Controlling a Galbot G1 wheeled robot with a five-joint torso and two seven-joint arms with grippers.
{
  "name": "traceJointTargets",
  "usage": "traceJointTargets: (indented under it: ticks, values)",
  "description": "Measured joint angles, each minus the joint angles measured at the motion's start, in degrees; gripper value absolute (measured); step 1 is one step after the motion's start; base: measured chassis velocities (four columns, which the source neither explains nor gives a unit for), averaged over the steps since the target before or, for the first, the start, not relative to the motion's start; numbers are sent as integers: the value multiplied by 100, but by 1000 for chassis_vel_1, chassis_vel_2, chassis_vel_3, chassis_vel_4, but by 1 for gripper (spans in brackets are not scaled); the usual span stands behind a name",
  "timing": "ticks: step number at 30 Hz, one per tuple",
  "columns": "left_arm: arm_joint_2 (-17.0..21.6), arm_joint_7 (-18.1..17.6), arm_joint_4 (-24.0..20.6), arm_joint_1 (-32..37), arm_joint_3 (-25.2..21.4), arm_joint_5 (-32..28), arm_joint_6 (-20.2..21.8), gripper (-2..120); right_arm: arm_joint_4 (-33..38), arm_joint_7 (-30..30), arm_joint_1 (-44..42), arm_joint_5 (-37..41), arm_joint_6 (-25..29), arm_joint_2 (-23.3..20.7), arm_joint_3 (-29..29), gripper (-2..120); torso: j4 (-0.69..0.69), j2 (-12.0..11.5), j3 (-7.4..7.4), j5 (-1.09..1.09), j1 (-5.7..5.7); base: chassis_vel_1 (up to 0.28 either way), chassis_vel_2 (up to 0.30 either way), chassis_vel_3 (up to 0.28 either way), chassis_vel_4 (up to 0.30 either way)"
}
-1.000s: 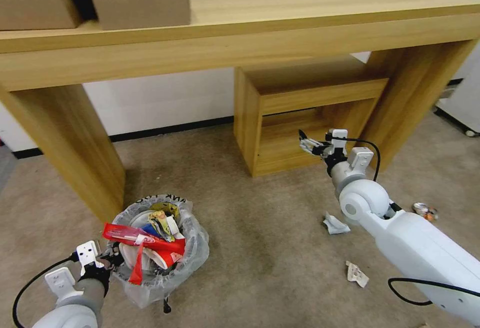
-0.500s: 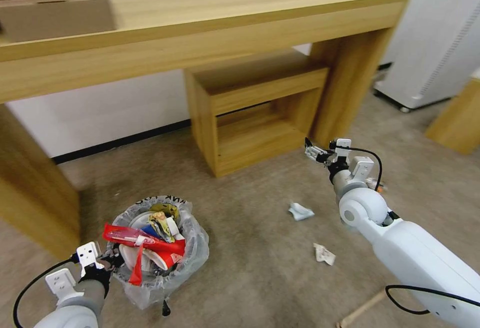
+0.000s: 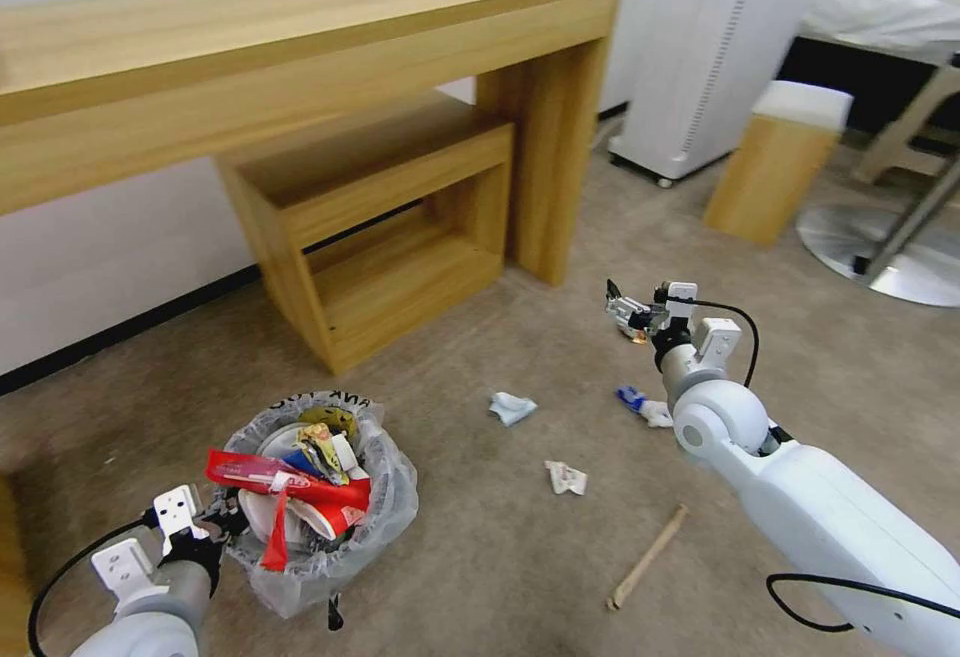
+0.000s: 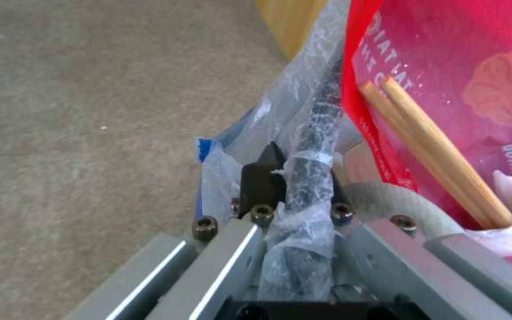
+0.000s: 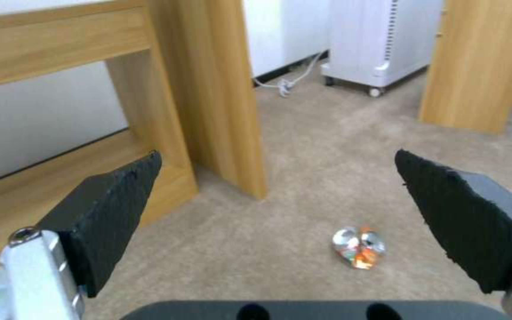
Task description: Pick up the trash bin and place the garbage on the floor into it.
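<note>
The left pincer [image 3: 222, 522] sits low at the robot's left, clenched on the rim of the trash bin [image 3: 320, 557]; in the left wrist view its dark fingertips [image 4: 262, 180] pinch the bag-wrapped rim between them. The bin is lined with a crinkly clear plastic bag [image 3: 395, 497] and heaped with litter — a red wrapper [image 3: 285, 485], crushed cups and crumpled papers, and in the left wrist view a pair of wooden chopsticks [image 4: 440, 153] lies against the red packaging. The right pincer [image 3: 618, 307] is held out above the carpeted floor [image 3: 480, 557] with its jaws spread wide and nothing between them; the right wrist view looks through the gap at a crushed can [image 5: 360, 247] lying on the carpet near a leg of the long wooden bench [image 3: 300, 37]. More garbage is scattered on the floor between the bin and the right arm — a crumpled pale paper [image 3: 512, 407], a smaller crumpled paper [image 3: 566, 478] closer to the robot, a blue-and-white scrap [image 3: 640, 405] just beside the right arm, and a wooden stick [image 3: 648, 557] lying at an angle. A low open wooden shelf unit [image 3: 380, 237] stands under the bench.
</note>
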Motion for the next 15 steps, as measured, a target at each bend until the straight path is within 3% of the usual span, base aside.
traceJointTargets:
  ticks: [15]
  values:
    - [-19,5,-35,53,-31,27,-23,1,-51,-34,-48,-114,133,26,-27,100,2,0,0,0,0,-27,-25,-32,-29]
